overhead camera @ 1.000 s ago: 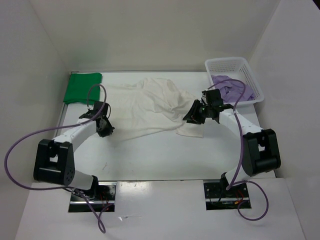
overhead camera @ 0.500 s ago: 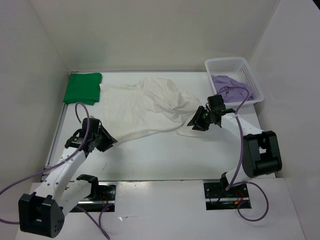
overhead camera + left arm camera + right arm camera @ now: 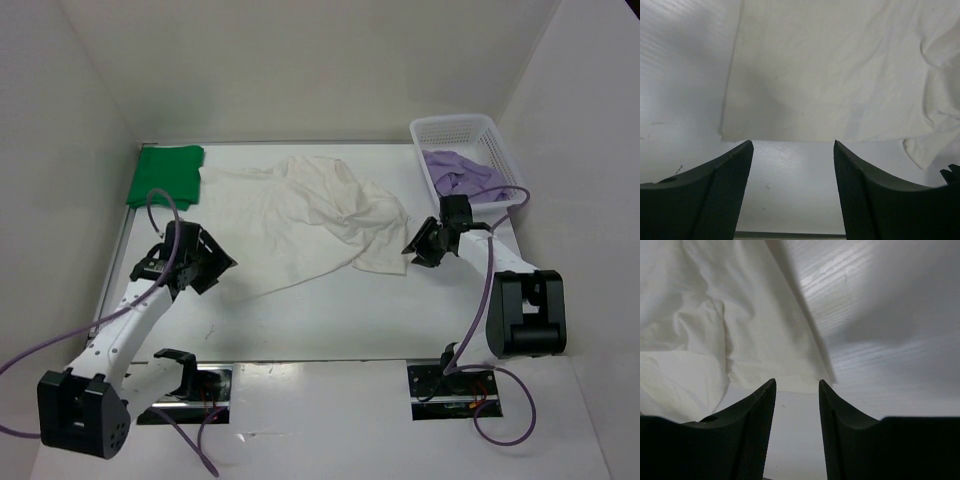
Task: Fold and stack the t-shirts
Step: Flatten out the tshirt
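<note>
White t-shirt (image 3: 310, 215) lies rumpled mid-table (image 3: 330, 310); both tools open and empty.
Left tool (image 3: 792, 145) faces its near-left hem corner, right tool (image 3: 796, 382) its bunched right edge. The cloth looks light and limp, so pinch hem corners. Green t-shirt (image 3: 166, 176) lies folded far-left, lavender t-shirt (image 3: 460, 172) in the basket (image 3: 500, 140).

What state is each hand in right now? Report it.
Left hand: open, holding nothing.
Right hand: open, holding nothing.
</note>
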`<state>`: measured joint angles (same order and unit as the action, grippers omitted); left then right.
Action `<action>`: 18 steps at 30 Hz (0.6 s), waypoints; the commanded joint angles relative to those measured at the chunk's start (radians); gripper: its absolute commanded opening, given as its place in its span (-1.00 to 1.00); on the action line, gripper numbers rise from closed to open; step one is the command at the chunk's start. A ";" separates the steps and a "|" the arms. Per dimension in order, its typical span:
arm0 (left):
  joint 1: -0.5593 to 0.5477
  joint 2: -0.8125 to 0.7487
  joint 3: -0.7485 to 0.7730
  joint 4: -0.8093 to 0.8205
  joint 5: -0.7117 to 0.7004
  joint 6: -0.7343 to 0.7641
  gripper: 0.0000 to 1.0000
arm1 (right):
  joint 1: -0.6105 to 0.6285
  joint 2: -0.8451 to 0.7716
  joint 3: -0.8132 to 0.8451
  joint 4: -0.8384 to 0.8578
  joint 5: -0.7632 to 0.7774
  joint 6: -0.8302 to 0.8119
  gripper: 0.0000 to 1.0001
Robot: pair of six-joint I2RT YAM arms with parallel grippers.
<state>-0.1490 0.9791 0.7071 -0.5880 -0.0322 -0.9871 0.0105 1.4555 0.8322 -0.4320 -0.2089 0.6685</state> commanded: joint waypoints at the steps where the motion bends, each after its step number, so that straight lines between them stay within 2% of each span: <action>1: 0.017 0.081 0.031 0.102 -0.035 0.045 0.47 | -0.001 -0.043 -0.045 -0.016 0.048 0.054 -0.09; 4: 0.028 0.257 0.020 0.233 -0.006 0.079 0.42 | -0.001 -0.043 -0.074 -0.004 0.048 0.072 -0.09; 5: 0.028 0.351 0.038 0.270 -0.006 0.096 0.36 | -0.001 -0.043 -0.074 -0.004 0.066 0.072 -0.09; 7: 0.028 0.432 0.105 0.295 -0.006 0.132 0.23 | -0.001 -0.043 -0.094 0.005 0.078 0.086 -0.09; 9: 0.038 0.516 0.144 0.329 -0.024 0.142 0.01 | -0.001 -0.043 -0.119 0.006 0.068 0.112 -0.09; 11: 0.068 0.581 0.185 0.364 -0.025 0.153 -0.22 | -0.001 -0.034 -0.149 0.047 0.048 0.123 -0.09; 13: 0.092 0.622 0.201 0.396 -0.025 0.153 -0.36 | -0.001 -0.014 -0.159 0.074 0.029 0.135 -0.09; 16: 0.155 0.731 0.233 0.405 -0.025 0.162 -0.53 | -0.001 0.019 -0.147 0.116 0.020 0.135 -0.15; 18: 0.195 0.757 0.247 0.406 -0.025 0.182 -0.60 | -0.001 0.040 -0.119 0.157 0.002 0.125 -0.27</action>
<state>0.0021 1.6920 0.9257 -0.2207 -0.0261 -0.8501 0.0105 1.4685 0.6868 -0.3672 -0.1993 0.7902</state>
